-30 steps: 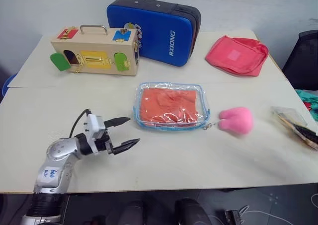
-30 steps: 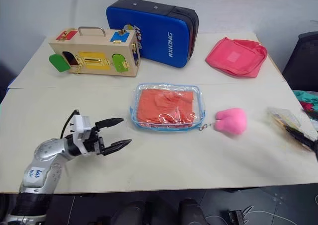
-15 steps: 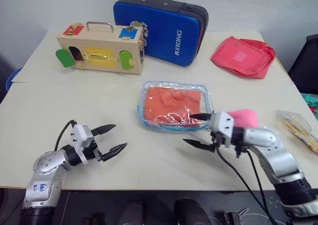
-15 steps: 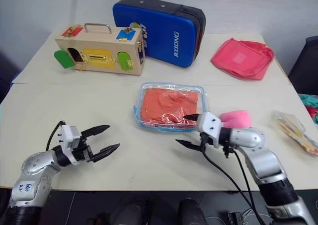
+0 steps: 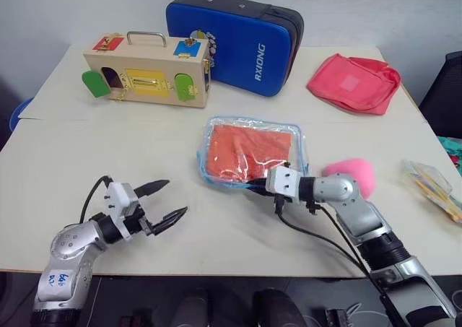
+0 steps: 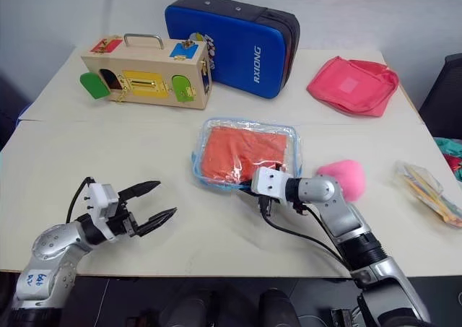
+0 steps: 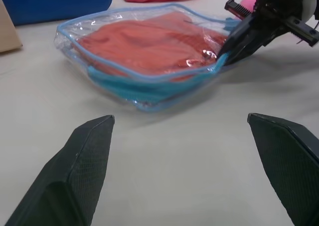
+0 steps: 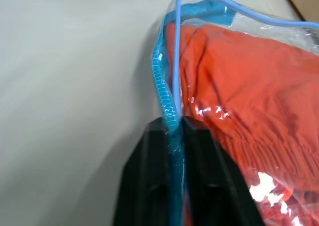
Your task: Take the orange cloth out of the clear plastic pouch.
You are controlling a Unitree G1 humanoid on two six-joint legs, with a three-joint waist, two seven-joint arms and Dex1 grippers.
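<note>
Two claws are over the pale table (image 5: 86, 146). The right claw (image 5: 254, 185) has its black fingers pinched together on the light blue zipper edge of the clear plastic pouch (image 5: 253, 152), at about the middle of the pouch's near edge; the right wrist view shows the blue edging squeezed between the two fingertips (image 8: 164, 141). The orange cloth (image 5: 249, 150) lies wrinkled and folded inside the pouch, which rests flat near the middle of the table. The left claw (image 5: 167, 201) hovers low over the table's near left part, well apart from the pouch, its two fingers spread wide and holding nothing, pointing toward the pouch.

Just right of the pouch, behind the right arm, sits a pink plush toy (image 5: 354, 174). At the back of the table stand a wooden latch box (image 5: 144, 78) with a metal handle and coloured doors, a large blue case (image 5: 234, 42) beside it, and a pink-red fabric bag (image 5: 352, 83) farther right.
</note>
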